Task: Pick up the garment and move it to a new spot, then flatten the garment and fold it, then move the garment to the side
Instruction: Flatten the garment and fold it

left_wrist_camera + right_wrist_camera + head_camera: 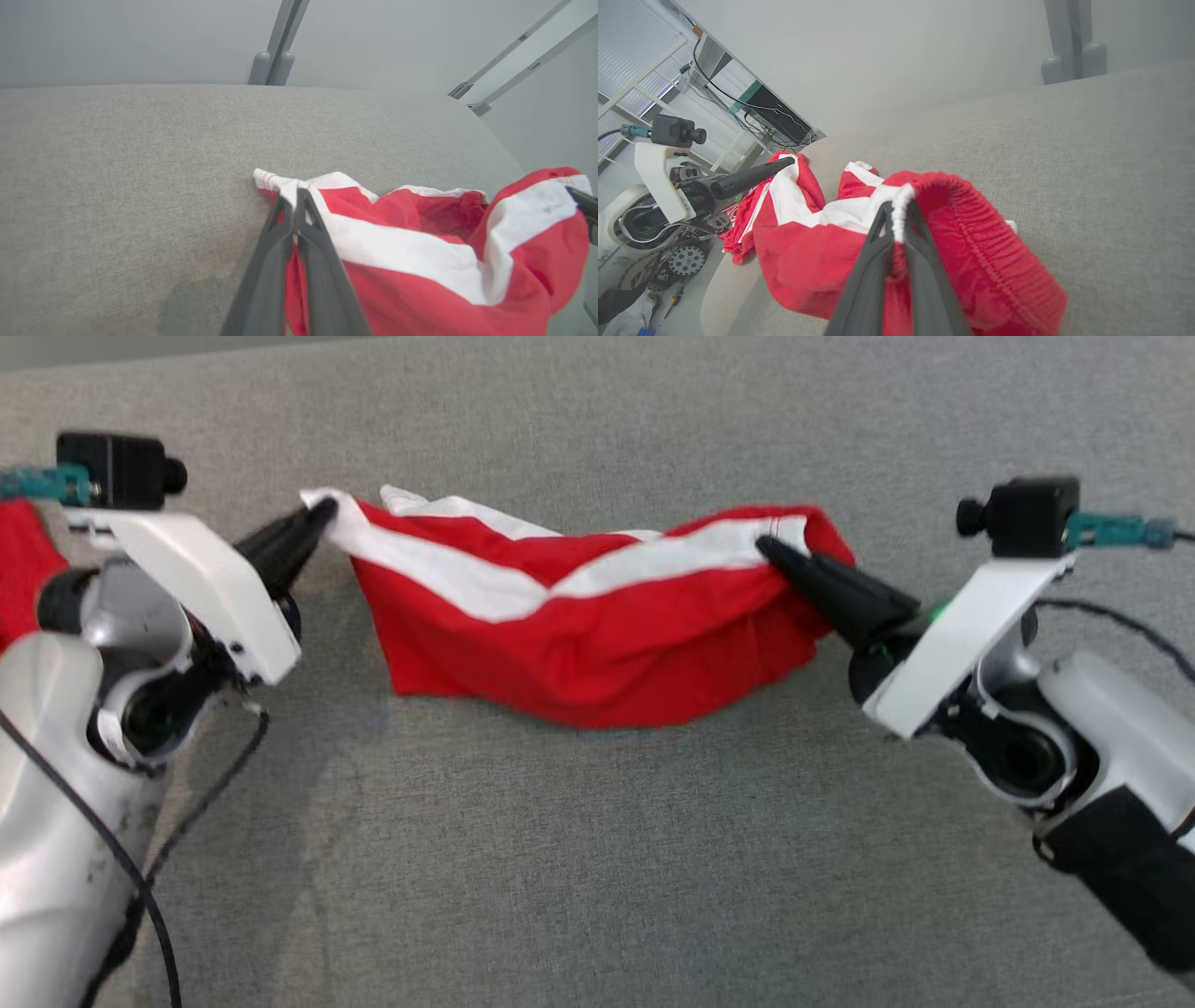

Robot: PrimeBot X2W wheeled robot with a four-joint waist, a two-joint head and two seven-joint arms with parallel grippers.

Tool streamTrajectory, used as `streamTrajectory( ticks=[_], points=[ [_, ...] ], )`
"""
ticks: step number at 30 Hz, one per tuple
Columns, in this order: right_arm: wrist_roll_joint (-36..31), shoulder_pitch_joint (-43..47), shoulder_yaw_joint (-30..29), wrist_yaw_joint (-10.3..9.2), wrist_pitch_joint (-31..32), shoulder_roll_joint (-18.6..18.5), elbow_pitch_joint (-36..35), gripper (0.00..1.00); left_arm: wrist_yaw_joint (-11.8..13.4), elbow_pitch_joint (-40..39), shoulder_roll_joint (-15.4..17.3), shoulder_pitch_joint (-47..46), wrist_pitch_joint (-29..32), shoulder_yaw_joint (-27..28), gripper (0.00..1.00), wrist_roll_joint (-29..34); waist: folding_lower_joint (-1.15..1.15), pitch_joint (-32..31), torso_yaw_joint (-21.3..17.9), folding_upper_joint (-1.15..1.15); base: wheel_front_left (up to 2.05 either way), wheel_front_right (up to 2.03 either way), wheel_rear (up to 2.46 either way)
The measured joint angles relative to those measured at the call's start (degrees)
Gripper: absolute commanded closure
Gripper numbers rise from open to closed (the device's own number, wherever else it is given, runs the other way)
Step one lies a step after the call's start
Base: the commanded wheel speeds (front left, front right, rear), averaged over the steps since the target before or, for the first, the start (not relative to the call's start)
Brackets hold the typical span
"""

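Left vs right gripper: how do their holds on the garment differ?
Left gripper pinches a flat white corner of the garment; right gripper pinches its gathered elastic edge. In the head view the left gripper's tips sit slightly higher than the right gripper's. Both are shut on it; it sags between them.

Surface: a grey woven cloth top [597, 859] spreads below me, its far edge rounded.
Wall: a plain pale grey wall [140, 37] stands behind it, evenly lit.
Post: a grey metal upright [280, 42] rises past the far edge.
Rails: two slanted metal bars [509, 46] cross my left wrist view's upper right.
Window: slatted blinds [626, 70] let daylight through.
Shelf: a white rack [706, 56] carries a dark box [777, 112] and loose cables [714, 88].
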Motion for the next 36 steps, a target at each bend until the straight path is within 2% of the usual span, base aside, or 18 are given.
streamTrajectory(
  ticks=[4,8,15,25,29,36],
  points=[
    [4.1,-8.7,-0.3,0.0,0.9,0.2,2.6,1.0,-0.6,6.9,0.1,-11.5,0.5,-0.6,1.0,2.6,0.0,4.5,0.1,0.0,0.0,0.0,0.0],
    [10.7,-17.3,-2.6,0.0,2.1,2.1,4.5,1.0,-1.1,12.7,0.9,-22.5,0.8,-1.3,1.0,5.4,0.0,9.1,0.1,0.0,0.0,0.0,0.0],
    [15.4,-30.8,-5.6,0.0,3.6,4.0,9.6,1.0,-1.9,21.8,0.0,-39.9,0.1,-1.3,1.0,7.0,0.0,16.4,0.1,0.0,0.0,0.0,0.0],
    [13.3,-48.2,-6.6,0.0,3.0,5.2,19.8,1.0,-2.6,33.2,-2.9,-58.7,-4.5,-3.2,1.0,9.3,0.0,22.9,0.5,0.0,0.0,0.0,0.0],
    [10.3,-54.0,-6.0,0.0,-0.7,5.8,24.1,1.0,-2.8,36.4,-4.5,-64.3,-6.4,-5.2,1.0,10.4,0.0,23.4,0.7,0.0,0.0,0.0,0.0],
    [6.1,-62.1,-4.7,0.0,-8.2,5.5,26.4,1.0,-3.0,39.4,-6.6,-72.9,-11.2,-7.5,1.0,11.7,0.0,23.3,0.9,0.0,0.0,0.0,0.0]
  ],
)
